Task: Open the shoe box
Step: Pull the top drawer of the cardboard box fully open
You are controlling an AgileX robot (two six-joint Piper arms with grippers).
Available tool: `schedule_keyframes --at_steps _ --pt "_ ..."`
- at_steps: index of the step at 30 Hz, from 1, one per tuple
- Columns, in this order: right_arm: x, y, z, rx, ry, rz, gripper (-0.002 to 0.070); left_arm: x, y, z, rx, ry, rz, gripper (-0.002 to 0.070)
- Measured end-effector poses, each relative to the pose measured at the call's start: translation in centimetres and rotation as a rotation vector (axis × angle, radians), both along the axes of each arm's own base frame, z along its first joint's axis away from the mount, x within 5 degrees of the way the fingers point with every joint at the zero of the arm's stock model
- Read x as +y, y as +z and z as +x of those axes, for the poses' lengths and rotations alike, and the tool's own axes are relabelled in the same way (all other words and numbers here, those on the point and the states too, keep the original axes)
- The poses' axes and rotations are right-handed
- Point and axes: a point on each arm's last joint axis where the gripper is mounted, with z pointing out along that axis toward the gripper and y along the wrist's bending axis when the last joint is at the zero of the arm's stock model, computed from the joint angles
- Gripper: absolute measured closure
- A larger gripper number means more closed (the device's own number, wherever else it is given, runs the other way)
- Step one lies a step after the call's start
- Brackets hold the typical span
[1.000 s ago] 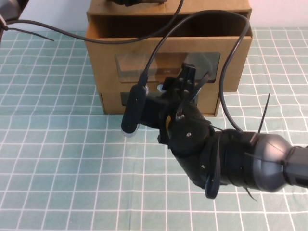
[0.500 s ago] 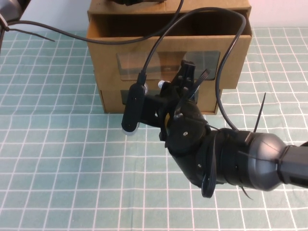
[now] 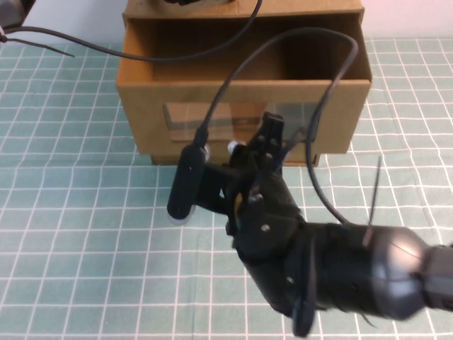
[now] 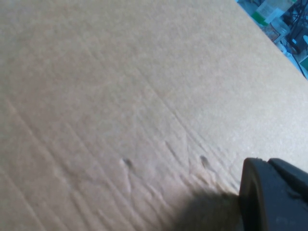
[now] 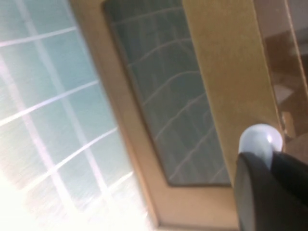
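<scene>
Shoe box [image 3: 141, 106] knob in right hand [image 3: 274, 126], clamped closed | left hand [image 4: 270, 192] atop box; state unclear

- One shoe box [image 3: 241, 92] of brown cardboard, with one drawer drawn partly out at its front.
- One clear window [image 3: 212, 117] in the box's drawer front.
- One white round knob [image 3: 232, 146] on that front, just below the window.
- Two grippers: the right gripper [image 3: 273, 127], fingers closed, gripping the knob on the box's front, and the left gripper [image 4: 272, 192], close against a plain cardboard face of the box.
- Two black cables [image 3: 42, 31] crossing over the box.
- One green checked cloth [image 3: 71, 212] under the box.
</scene>
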Motion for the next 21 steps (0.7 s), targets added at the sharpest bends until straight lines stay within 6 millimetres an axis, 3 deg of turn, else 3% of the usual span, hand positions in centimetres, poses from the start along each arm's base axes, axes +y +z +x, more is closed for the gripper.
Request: schedule_keyframes --at_steps 8,13,21 --pt "-2.8 0.5 -4.2 0.109 0.036 0.057 0.0667 0.0 0.0 0.0 0.002 -0.001 -0.009 0.068" --pt "-3.3 -0.7 -6.8 0.205 0.064 0.107 0.0663 -0.1 0.1 0.0 0.003 -0.001 -0.013 0.068" --pt "-2.8 -1.6 -7.5 0.225 0.078 0.165 0.0661 -0.1 0.1 0.0 0.005 -0.003 -0.014 0.068"
